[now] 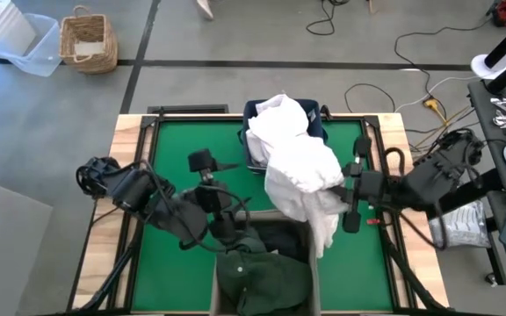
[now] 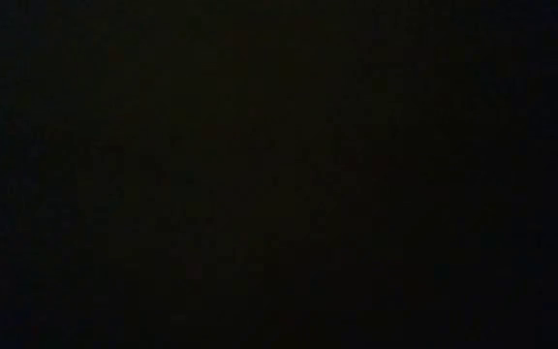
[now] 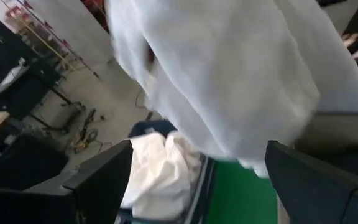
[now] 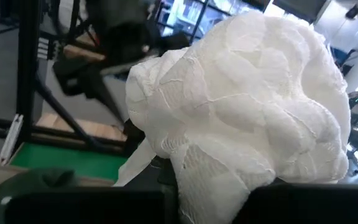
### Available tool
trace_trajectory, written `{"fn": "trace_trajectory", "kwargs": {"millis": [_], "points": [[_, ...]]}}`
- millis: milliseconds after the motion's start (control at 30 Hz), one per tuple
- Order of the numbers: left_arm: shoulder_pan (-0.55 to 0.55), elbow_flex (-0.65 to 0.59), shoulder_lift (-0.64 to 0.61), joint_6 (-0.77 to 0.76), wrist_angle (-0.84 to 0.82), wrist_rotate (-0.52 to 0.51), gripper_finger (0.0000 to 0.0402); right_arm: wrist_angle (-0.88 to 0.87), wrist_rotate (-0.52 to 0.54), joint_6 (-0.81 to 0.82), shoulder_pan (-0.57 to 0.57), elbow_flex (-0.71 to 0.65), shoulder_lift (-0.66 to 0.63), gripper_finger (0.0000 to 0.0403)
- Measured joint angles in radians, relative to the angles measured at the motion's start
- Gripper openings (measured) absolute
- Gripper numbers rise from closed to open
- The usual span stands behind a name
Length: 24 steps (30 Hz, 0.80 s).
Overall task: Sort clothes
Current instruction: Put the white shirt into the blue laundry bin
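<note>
My right gripper is shut on a white wrinkly garment raised above the table's middle; it fills the right wrist view as the white garment. More white clothes lie in the navy blue bin at the far middle. A dark green garment lies in the beige bin at the near edge. My left gripper stands open left of the held garment, above the beige bin's far left corner, with nothing between its fingers. The low view is dark. My right gripper holds the white garment by a bunched part on its right side, coming level from the table's right. The fingers are shut on the cloth's right edge. The garment is lifted and its lower end hangs slack over the beige bin's far right corner.
The two bins take up the table's middle strip; bare green table lies to the left and right of them. Off the table, a wicker basket and a clear plastic box stand on the floor at the far left.
</note>
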Motion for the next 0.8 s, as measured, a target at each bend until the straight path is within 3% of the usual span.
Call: {"fn": "trace_trajectory", "kwargs": {"millis": [567,800], "points": [[-0.153,-0.004,0.019,-0.480,-0.365,-0.052,0.0343,0.000,-0.034,-0.135,-0.161,0.218,0.013,0.0039],[-0.193,-0.021,0.018,-0.514,-0.362,-0.071,0.0343,0.010,-0.045,-0.166,-0.250,0.277,0.031,0.0039]]}}
